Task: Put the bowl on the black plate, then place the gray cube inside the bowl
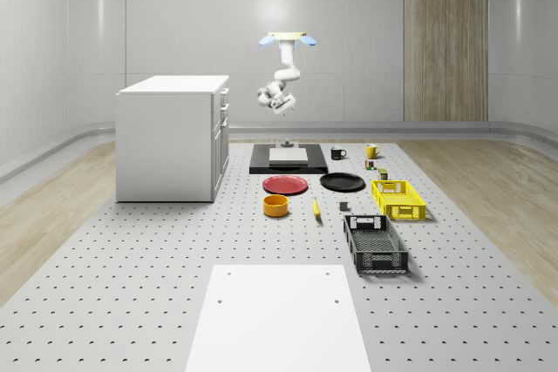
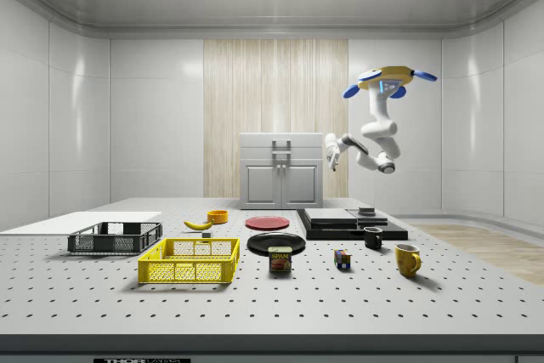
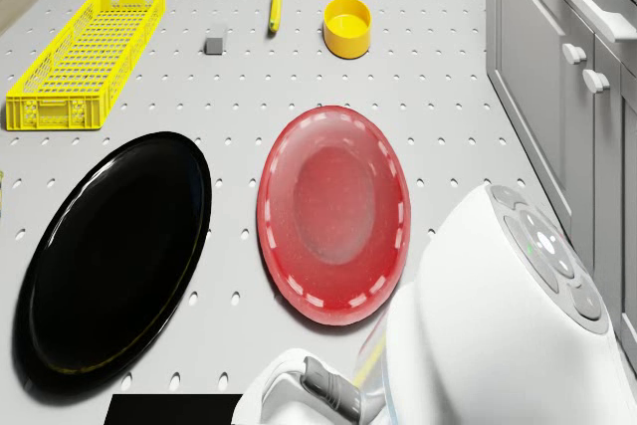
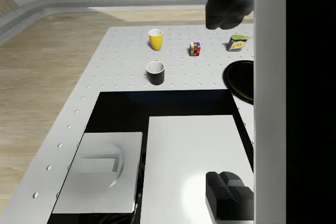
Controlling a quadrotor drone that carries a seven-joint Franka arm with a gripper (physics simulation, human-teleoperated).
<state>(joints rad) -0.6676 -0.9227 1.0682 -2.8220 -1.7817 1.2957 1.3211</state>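
white walls stand behind a big gray table (image 1: pixel 131 259). the drone (image 1: pixel 289 38) hovers high over the table's far end, above a black pad (image 1: pixel 288 159). its gripper (image 1: pixel 281 107) hangs in the air; i cannot tell if it is open. the yellow bowl (image 1: pixel 276 206) sits near the red plate (image 1: pixel 285 185). the black plate (image 1: pixel 342 182) lies right of that, and the gray cube (image 1: pixel 343 206) sits nearer.

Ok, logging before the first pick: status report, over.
Drone hovering above the black platform, hand high in the air, holding nothing. Yellow bowl on the table, not on the black plate. Gray cube untouched. Red plate lies between bowl and drone.
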